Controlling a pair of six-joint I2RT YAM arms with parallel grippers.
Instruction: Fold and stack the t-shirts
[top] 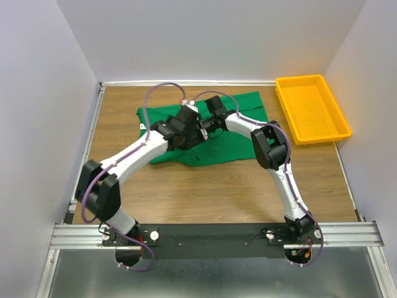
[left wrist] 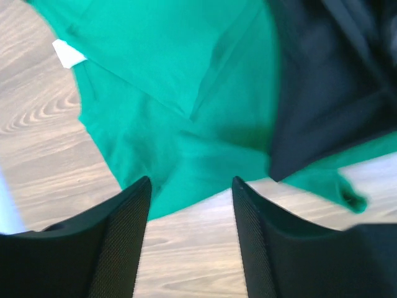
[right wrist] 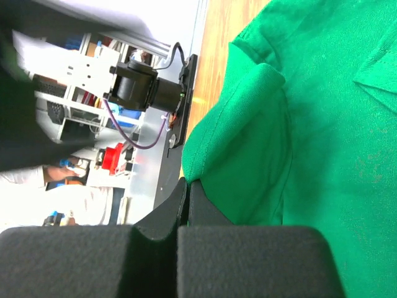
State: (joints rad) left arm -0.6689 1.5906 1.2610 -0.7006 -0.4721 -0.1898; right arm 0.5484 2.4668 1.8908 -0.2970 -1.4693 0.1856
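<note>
A green t-shirt (top: 239, 146) lies partly folded on the wooden table, with both arms meeting over its middle. Its white neck label (left wrist: 68, 53) shows at the left edge. My left gripper (left wrist: 191, 183) is open above the shirt's edge, and green cloth and bare wood show between its fingers. My right gripper (right wrist: 188, 183) is shut on a hem of the t-shirt (right wrist: 322, 124) and holds a fold of cloth up off the table. In the top view the left gripper (top: 186, 123) and the right gripper (top: 208, 127) are close together. The cloth beneath them is hidden.
A yellow plastic tray (top: 310, 108) stands at the table's back right corner, beside the shirt. White walls close the table on three sides. Bare wood lies between the shirt and the metal rail (top: 217, 234) that carries the arm bases.
</note>
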